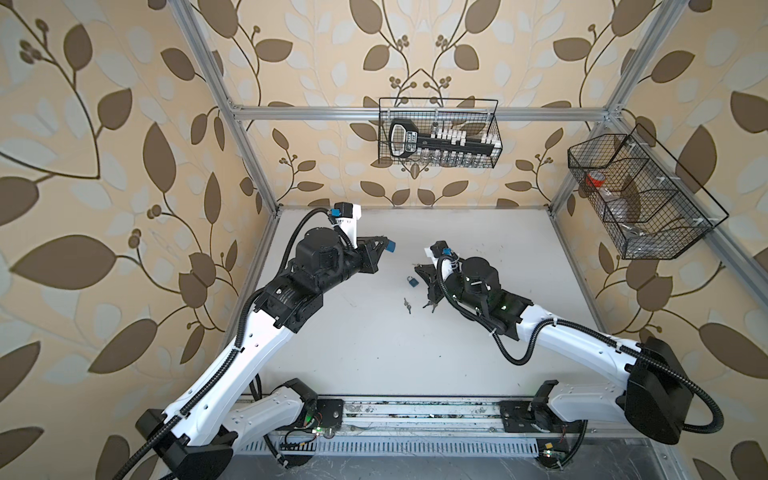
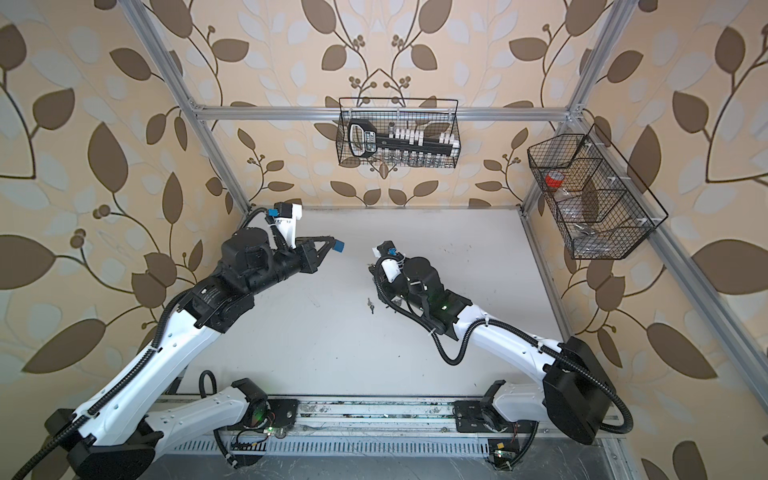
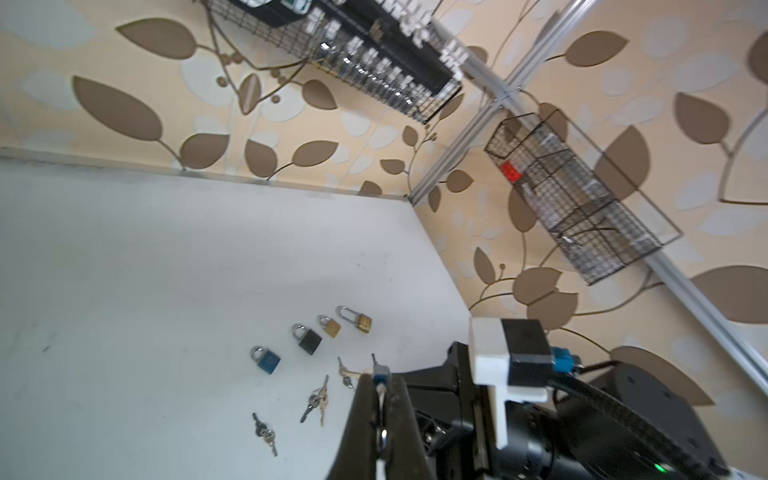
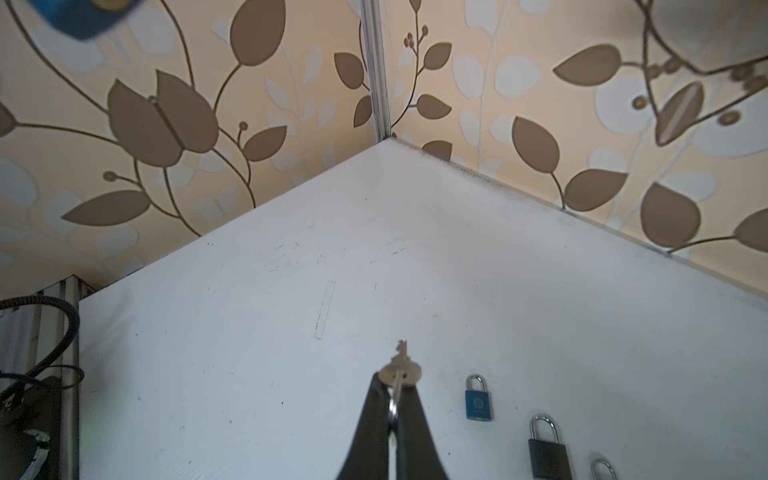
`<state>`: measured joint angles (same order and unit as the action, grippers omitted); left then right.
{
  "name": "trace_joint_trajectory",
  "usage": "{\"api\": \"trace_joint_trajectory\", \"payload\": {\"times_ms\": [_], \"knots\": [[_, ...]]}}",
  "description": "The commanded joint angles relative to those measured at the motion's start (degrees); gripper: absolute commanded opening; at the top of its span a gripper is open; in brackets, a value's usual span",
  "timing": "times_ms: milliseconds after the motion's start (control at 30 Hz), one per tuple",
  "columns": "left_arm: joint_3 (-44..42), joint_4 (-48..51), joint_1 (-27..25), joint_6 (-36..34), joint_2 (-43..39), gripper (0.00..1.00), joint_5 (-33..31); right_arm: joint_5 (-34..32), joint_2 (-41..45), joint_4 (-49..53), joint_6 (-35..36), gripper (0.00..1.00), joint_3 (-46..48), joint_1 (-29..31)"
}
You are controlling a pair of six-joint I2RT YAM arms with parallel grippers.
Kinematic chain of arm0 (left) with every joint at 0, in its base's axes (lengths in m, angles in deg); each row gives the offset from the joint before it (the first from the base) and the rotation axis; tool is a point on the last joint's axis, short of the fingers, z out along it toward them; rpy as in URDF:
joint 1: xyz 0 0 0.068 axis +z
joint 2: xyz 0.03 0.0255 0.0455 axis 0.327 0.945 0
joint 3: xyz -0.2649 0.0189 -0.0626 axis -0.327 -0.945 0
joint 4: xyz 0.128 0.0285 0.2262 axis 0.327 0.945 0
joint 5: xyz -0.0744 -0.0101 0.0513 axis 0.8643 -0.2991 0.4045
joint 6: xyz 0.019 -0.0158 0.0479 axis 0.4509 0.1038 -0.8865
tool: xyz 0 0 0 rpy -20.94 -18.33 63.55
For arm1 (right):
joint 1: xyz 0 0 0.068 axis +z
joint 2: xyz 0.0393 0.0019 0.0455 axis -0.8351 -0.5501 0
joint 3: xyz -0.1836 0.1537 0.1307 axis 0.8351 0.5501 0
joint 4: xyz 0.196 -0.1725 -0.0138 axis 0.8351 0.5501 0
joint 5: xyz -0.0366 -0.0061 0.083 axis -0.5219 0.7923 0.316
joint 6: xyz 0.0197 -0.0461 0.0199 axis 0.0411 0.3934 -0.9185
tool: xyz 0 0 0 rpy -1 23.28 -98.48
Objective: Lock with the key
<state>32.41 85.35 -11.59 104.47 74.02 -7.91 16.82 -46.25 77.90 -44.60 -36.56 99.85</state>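
Starting with the right wrist view: pinching the key (image 4: 400, 366) by its round head in the right gripper (image 4: 395, 383), closed hard on it, blade aimed toward the far left corner of the table (image 4: 291, 249), ring hanging between the fingers; risks swivelling about so small a pinch if pressed against the lock off-centre; risks catching on that loose ring as well; facing, higher and well apart, the blurred blue padlock (image 4: 79, 14) with its brass keyhole end turned this way; cannot judge the slot's angle through the blur, so could jam at the mouth if rolled wrongly; could knock the spare padlocks (image 4: 478, 400), lying near the gripper toward the middle of the table, if swept low.

Moving to the left wrist view: gripping the padlock in the left gripper (image 3: 380, 386), shut on it, with only a sliver showing past the tips; cannot tell whether its shackle stands open or pressed home; held so near the tips, might slide back or twist under a firm push from the key; looking down on the spare padlocks in a row and the spare key bunches (image 3: 315, 402) just beside them.

Turning to both top views: holding the padlock raised above the table toward its far left corner, the key near the middle, well apart; likely to miss the keyhole if brought together on a slant; cannot make out the key itself at this size.
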Motion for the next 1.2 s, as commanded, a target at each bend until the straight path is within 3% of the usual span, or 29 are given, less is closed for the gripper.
{"api": "trace_joint_trajectory", "payload": {"times_ms": [0, 100, 267, 500, 833, 1167], "knots": [[1.2, 6.2, 0.7, 0.0, 1.4, 0.00, -6.9, 4.6, -3.0, 9.4, -0.6, 0.00, -2.7, 0.0], [-3.0, 4.3, 2.9, 2.9, 0.8, 0.00, -6.7, 7.0, -6.5, 12.0, -1.2, 0.00, -4.0, 0.0], [-9.3, 0.0, 12.5, 7.1, -0.6, 0.00, 2.5, 11.0, -14.0, 15.1, -1.4, 0.00, -7.8, 0.0], [-11.9, 1.4, 18.3, 7.2, -2.3, 0.00, 4.3, 13.9, -25.0, 16.9, -1.1, 0.00, -14.7, 1.3], [-13.1, 1.2, 19.3, 8.0, -2.8, 0.00, 4.7, 15.0, -36.7, 19.9, 0.4, 0.00, -23.8, 4.8], [-13.3, 0.7, 19.3, 7.5, -3.1, 0.00, 5.4, 9.4, -40.9, 22.2, -0.4, 0.00, -25.2, 4.2]]}}
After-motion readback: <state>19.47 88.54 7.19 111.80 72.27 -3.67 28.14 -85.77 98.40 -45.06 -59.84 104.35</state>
